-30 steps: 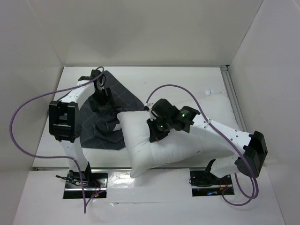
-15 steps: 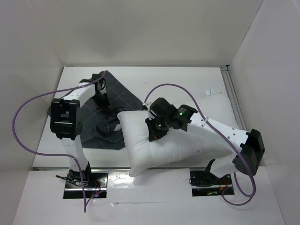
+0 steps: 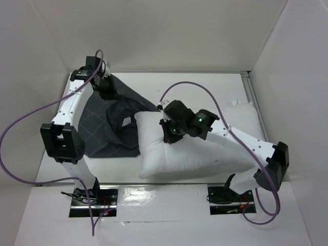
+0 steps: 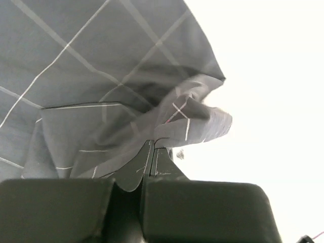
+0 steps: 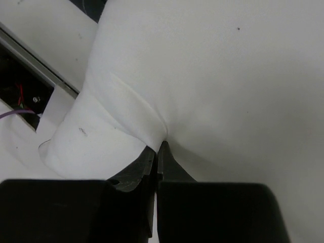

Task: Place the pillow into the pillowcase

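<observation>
The white pillow (image 3: 195, 151) lies across the middle of the table, and its left end touches the dark grid-lined pillowcase (image 3: 100, 125). My left gripper (image 3: 106, 87) is at the back left, shut on a fold of the pillowcase (image 4: 101, 71), which hangs stretched from it. In the left wrist view, the left gripper (image 4: 153, 145) has cloth pinched at its tips. My right gripper (image 3: 168, 135) is over the pillow's upper left part. The right wrist view shows the right gripper (image 5: 161, 146) shut on a raised ridge of the pillow (image 5: 228, 76).
White walls enclose the table at the back and both sides. A metal rail (image 3: 254, 110) runs along the right edge. Purple cables (image 3: 20, 128) loop off both arms. The arm bases (image 3: 95, 197) sit at the near edge.
The left gripper has shut on the pillowcase and swung up toward the back left corner, pulling the cloth taut and spreading it. The right gripper keeps its pinch; the pillow has shifted slightly back.
</observation>
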`<move>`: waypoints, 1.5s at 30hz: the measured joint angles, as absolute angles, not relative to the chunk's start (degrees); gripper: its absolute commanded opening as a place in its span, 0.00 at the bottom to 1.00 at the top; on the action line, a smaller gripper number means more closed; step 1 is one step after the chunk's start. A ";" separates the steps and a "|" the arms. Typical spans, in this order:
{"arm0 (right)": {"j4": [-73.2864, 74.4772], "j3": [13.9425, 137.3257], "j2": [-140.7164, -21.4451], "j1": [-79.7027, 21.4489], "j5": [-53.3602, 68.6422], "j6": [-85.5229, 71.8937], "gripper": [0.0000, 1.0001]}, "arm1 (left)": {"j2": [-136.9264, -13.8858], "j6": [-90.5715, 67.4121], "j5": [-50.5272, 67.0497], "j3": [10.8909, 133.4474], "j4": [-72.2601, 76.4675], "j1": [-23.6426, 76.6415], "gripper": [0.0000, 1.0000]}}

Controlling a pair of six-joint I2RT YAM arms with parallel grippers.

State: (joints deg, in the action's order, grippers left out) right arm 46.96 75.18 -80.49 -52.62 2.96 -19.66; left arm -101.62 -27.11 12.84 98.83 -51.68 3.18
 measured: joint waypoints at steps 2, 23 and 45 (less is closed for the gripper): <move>47.66 77.71 -80.93 -52.51 1.23 -19.57 0.00 | -100.84 -27.07 14.33 101.38 -51.99 3.18 0.00; 50.94 98.80 -93.06 -54.63 -5.32 -16.62 0.00 | -105.30 -27.07 17.50 111.83 -56.71 11.70 0.00; 37.17 89.21 -95.81 -35.57 -0.91 -10.55 0.00 | -107.70 -24.34 10.92 106.89 -58.00 14.33 0.69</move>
